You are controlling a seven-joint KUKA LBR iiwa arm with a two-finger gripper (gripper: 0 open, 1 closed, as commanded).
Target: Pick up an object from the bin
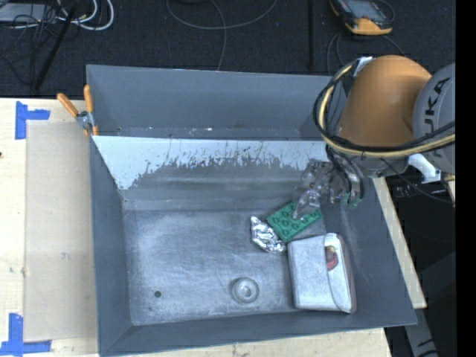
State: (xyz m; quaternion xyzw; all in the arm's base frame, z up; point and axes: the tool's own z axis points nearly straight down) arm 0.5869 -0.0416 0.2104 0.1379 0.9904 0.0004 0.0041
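The tool [312,198] is low in the grey metal bin [186,229], near the right wall and approx. halfway btw. the back and front edges. Its tip is at the upper end of a flat green rectangular card w/ small white marks [292,222]. I cannot tell if it touches the card, nor if the tool is apart or together. The card lies slanted, its lower-left end touching a crumpled lump of silver foil [266,235]. Just in front of the card, in the front right corner, lies a grey-white soft pouch w/ a dark red spot [316,274]. A round clear disc [244,289] rests near the front edge, well apart.
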